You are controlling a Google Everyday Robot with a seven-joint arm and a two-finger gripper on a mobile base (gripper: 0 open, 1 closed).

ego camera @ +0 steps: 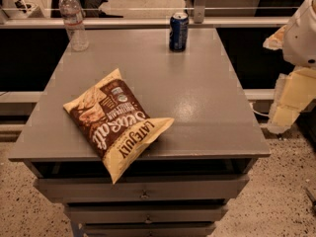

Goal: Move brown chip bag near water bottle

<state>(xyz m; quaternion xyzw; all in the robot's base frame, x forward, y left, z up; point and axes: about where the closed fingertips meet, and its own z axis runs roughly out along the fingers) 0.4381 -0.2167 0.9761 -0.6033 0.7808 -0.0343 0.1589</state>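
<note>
Hanging off to the right of the table (197,98), my gripper (290,100) sits beyond the table's edge, over the speckled floor (286,191), well apart from everything on the top; whether it is open or closed I cannot tell, as only pale cream parts of it show beneath the white rounded shell of my arm (302,33). The brown chip bag (116,122) lies flat at the front left of the grey tabletop, turned at a slant, its white "Sea Salt" script facing up; one cream-yellow corner juts out past the front edge, above the top drawer (197,187). The water bottle (73,19) stands upright at the back left corner, white cap on, well apart from the bag; the dark-blue soda can (178,31) stands upright along the back edge, near the middle, to the right of the bottle and likewise apart from the bag.
</note>
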